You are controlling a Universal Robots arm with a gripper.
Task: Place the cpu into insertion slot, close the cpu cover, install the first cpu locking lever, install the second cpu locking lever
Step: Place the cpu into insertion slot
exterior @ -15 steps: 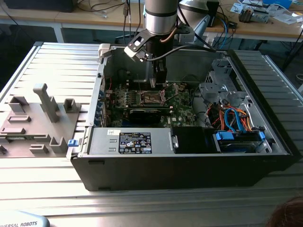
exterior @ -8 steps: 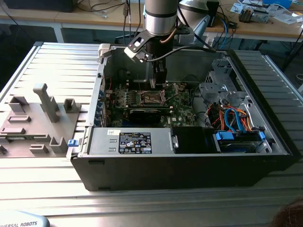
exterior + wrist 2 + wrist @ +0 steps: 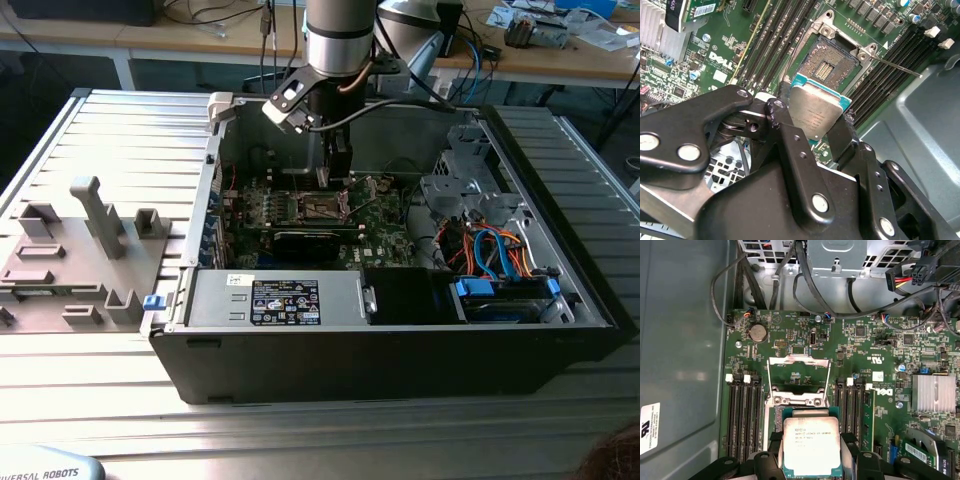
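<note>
The cpu [image 3: 811, 445], a small square chip with a dull silver top, sits clamped between my gripper's black fingers [image 3: 775, 446]. In the second wrist view the cpu [image 3: 815, 111] hangs a little above the insertion slot [image 3: 827, 67], whose dark pin field lies bare. The gripper [image 3: 815, 120] is shut on the chip's two opposite edges. The cpu cover [image 3: 798, 360] stands swung up from the socket, beyond the chip. A thin metal locking lever [image 3: 897, 66] sticks out beside the socket. In the exterior view the gripper [image 3: 335, 170] reaches down into the open computer case over the motherboard [image 3: 380, 225].
Memory slots [image 3: 745, 410] flank the socket on both sides. A finned heatsink [image 3: 935, 392] and a black expansion card [image 3: 310, 240] lie nearby. The power supply [image 3: 290, 300], a drive bay with blue cables [image 3: 500, 270] and loose wiring [image 3: 805, 285] crowd the case. A grey fixture plate [image 3: 70, 250] lies outside it.
</note>
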